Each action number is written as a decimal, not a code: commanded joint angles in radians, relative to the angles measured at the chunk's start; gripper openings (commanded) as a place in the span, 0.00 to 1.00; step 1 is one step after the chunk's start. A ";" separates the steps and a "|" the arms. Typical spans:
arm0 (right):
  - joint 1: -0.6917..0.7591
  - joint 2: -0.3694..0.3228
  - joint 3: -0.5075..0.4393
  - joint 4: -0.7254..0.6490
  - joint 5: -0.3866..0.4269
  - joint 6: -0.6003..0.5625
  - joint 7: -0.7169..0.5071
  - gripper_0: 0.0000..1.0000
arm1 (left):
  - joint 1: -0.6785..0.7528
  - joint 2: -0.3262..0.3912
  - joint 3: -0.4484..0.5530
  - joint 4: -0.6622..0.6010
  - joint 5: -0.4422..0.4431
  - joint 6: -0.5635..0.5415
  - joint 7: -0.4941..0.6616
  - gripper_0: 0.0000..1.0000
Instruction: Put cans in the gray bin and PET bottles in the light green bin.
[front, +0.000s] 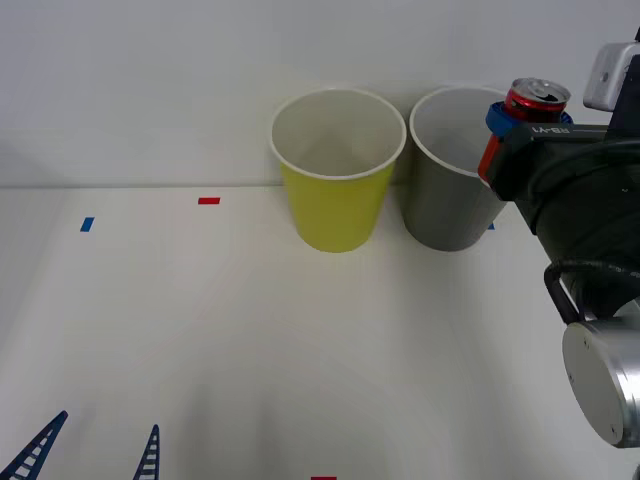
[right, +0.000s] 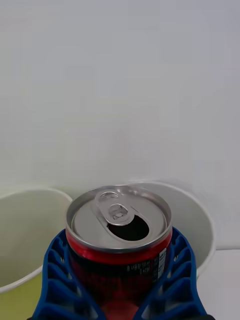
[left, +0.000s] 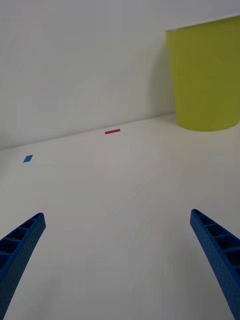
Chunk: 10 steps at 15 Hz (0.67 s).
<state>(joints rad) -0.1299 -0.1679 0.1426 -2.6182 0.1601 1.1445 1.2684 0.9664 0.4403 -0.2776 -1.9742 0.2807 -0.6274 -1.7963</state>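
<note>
The red can (right: 119, 239) is pinched between the blue ribbed fingers (right: 59, 280) of the right gripper (front: 505, 125), held upright with its silver top and pull tab facing up, above the rim of the gray bin (front: 450, 205). The light green bin (front: 337, 200), tapered with a white inside, stands just beside the gray bin. The left gripper (left: 120, 260) is held low over the white tabletop (front: 250, 340), fingers spread wide, nothing between them.

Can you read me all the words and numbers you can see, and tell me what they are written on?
"RB-Y1": white letters on the black right arm, just behind the right gripper shut on the red can.
Small white print down the can's side: too small to read.
The gray bin, the light green bin and the open left gripper carry no writing.
</note>
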 joint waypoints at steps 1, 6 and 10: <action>-0.119 0.022 -0.046 0.000 -0.022 0.127 0.028 0.00 | 0.000 0.000 0.000 0.000 0.000 0.000 0.000 1.00; -0.336 0.047 -0.132 0.000 -0.059 0.320 0.039 0.00 | 0.000 0.000 0.000 0.000 0.000 0.000 0.000 1.00; -0.427 0.045 -0.195 0.104 -0.076 0.248 0.055 0.00 | 0.000 0.000 0.000 0.000 0.000 0.000 0.000 1.00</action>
<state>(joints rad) -0.5383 -0.1207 -0.0318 -2.5729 0.0894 1.4424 1.3157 0.9664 0.4402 -0.2776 -1.9742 0.2807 -0.6274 -1.7963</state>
